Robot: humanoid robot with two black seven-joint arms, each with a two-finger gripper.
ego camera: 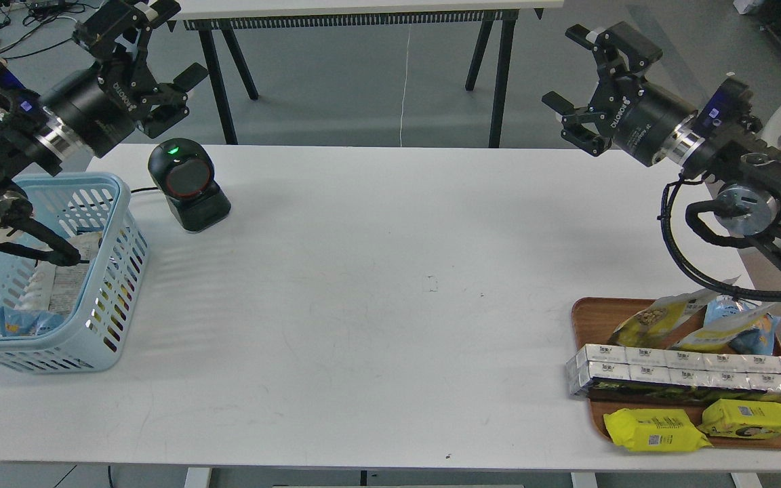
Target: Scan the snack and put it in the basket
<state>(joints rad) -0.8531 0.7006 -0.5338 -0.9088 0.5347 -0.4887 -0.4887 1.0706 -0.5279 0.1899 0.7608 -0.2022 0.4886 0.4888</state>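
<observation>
Now the snack (655, 320) leans on the tray (584, 318) at lower right, long axis slanting up-right, below the empty, spread-fingered right gripper (584, 85), far from the equally open left gripper (150, 68).

Matt white counter (377, 285), smooth with faint scuffs, carries a light blue plastic basket (102, 298) with slotted walls and a dull sheen, and a scanner (187, 184) in glossy black plastic. Over on the right, a brown wooden tray (584, 313) with a smooth satin finish holds glossy film packs: the yellow-and-grey snack (655, 320) pouch, two crinkly yellow packs (655, 430), and shiny silvery foil-wrapped boxes (689, 374). Both arms are matt black with bright metal rings (681, 146) behind each tool.
</observation>
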